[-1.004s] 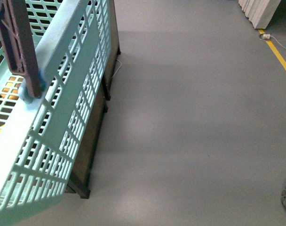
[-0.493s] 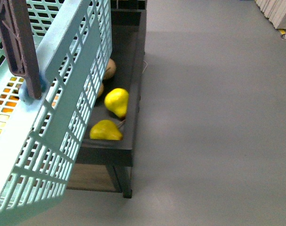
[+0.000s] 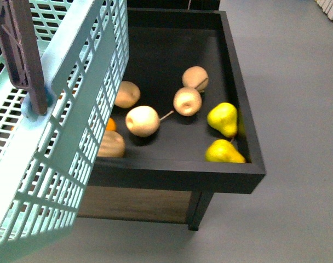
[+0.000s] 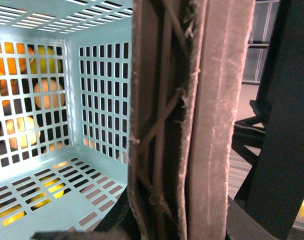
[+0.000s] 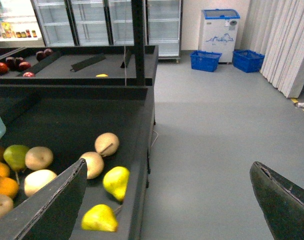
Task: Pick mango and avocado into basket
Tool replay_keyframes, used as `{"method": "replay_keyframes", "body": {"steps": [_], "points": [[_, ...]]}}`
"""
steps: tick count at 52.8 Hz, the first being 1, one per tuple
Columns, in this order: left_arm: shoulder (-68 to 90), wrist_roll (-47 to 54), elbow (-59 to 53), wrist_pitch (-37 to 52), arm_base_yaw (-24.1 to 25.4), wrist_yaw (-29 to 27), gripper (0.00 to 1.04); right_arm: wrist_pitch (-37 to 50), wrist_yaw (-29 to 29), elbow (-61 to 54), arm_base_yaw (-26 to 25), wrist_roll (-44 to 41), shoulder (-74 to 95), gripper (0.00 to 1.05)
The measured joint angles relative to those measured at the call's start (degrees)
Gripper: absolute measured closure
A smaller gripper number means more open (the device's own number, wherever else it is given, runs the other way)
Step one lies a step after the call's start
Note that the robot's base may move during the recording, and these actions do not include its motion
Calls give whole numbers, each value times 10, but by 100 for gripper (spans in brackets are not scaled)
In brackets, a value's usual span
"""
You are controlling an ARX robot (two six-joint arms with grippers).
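Front view puts the teal slotted plastic basket (image 3: 73,137) nearest us, tilted over a matte black display bin (image 3: 177,174) on smooth grey floor (image 3: 298,82). Our left gripper (image 4: 177,227) clamps its fibrous brown handle (image 4: 212,100); our right gripper (image 5: 167,200) gapes wide. Glossy yellow pears (image 3: 222,119) and round tan pears (image 3: 142,120) lie in the bin, a green avocado (image 5: 14,156) near the basket, glass-door fridges (image 5: 92,20) beyond.

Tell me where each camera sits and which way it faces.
Front view: on the robot's body, looking down at the black fruit bin past the teal basket; no arm shows.
Left wrist view: close against the basket's brown handle, looking into the basket; the left gripper's dark fingertips show at the bottom edge.
Right wrist view: low over the bin, facing down the aisle toward the fridges; the right tool shows, open.
Shared: the yellow pears appear in front and right wrist views.
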Motion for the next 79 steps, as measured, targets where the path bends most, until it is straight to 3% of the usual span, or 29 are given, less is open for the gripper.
{"method": "replay_keyframes", "body": {"steps": [79], "points": [[0,2,0,0,1,-1,89,0,0,0,0,0,0,9]]}}
